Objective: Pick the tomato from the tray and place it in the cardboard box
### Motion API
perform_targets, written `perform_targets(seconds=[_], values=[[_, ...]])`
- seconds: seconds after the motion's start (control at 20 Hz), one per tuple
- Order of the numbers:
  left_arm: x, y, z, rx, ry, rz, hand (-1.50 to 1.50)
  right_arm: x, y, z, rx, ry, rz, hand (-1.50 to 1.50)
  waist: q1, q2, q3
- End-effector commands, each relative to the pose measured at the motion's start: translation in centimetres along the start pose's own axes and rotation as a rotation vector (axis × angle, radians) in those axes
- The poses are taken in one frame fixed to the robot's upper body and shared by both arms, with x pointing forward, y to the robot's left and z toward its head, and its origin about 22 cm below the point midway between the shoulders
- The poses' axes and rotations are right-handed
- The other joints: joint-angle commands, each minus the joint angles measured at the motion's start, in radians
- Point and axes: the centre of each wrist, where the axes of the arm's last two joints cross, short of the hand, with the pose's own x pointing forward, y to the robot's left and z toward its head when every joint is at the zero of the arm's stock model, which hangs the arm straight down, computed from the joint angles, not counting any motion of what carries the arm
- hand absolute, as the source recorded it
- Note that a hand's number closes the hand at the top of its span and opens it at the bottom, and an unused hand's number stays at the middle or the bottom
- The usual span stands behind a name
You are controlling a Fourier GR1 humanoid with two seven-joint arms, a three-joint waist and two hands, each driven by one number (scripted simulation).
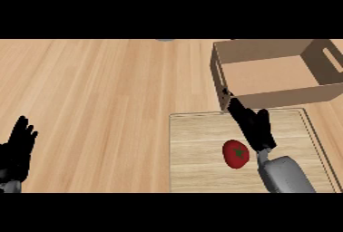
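Head view. The wooden counter (94, 90) fills the frame. A pale wooden tray (194, 176) lies at the lower right, its far edge close to the near wall of the cardboard box (281, 95), which stands open-topped at the upper right with a slot handle visible in its right wall.

The tomato (235, 154), red with a dark green stem mark facing up, rests on the tray surface, roughly at the tray's middle, well short of the box.

Right hand (253, 127): the grey forearm enters from the lower edge over the tray's right half and angles up and slightly left. The black hand extends beyond it with fingers straight and held together, tips pointing toward the box's near left corner and reaching about to its lower edge. The hand lies just to the right of the tomato; whether it touches the tomato cannot be told. The fingers curl round nothing and hold nothing.

Left hand (17, 149): shows at the lower left edge of the view, over bare counter, well apart from the tray. Fingers are straight, spread slightly and pointing up. It holds nothing.
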Motion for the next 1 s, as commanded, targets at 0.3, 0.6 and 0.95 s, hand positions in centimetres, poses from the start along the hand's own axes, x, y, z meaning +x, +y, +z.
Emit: perform_targets(seconds=[0.3,0.6,0.95], values=[[8.6,-5.3,1.3,-0.474,-0.545,-0.244,0.0,14.1,-9.0,2.0,0.061,-0.521,0.38,-1.5,-0.145,-0.024,-0.049],[9.9,-7.8,1.6,-0.645,-0.644,-0.283,0.0,11.5,-16.5,6.5,0.077,-0.713,0.36,-1.5,-0.059,0.006,-0.046],[9.0,-8.8,1.2,-0.678,-0.646,-0.296,0.0,12.3,-17.8,8.7,0.238,-0.745,0.674,-1.5,-0.039,0.003,-0.048]])
